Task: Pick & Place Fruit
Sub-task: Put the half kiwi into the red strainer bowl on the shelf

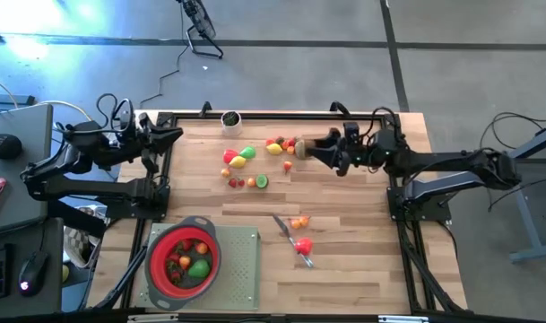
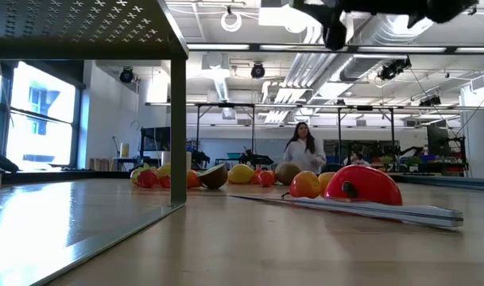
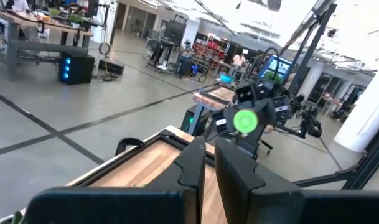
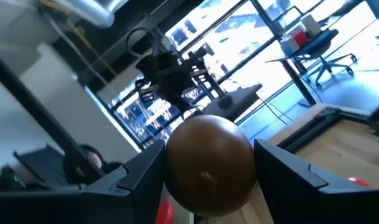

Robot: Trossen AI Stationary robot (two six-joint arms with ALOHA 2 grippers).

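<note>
My right gripper (image 1: 306,148) is over the far middle of the table, shut on a round brown fruit (image 4: 208,163). Small toy fruits lie on the wood below it: a yellow, red and green group (image 1: 240,158), a few more (image 1: 278,144) beside the gripper, some (image 1: 253,181) nearer, and orange ones (image 1: 299,222) by a grey knife (image 1: 289,235) and a red fruit (image 1: 303,245). A red strainer (image 1: 156,269) near the front left holds red and green fruits. My left gripper (image 1: 174,136) waits shut at the far left edge, with nothing in it (image 3: 209,152). My right gripper pinches the brown fruit between its two fingers (image 4: 132,177), one on each of its opposite sides (image 4: 177,155). The fingers reach about level from the table's right side. The fruit is lifted clear of the table.
The strainer sits on a grey perforated board (image 1: 241,265) at the front left. A small white cup (image 1: 230,118) stands at the far edge. Black frame rails (image 1: 403,224) run along both sides. A person (image 2: 303,152) stands far off in the room behind the table.
</note>
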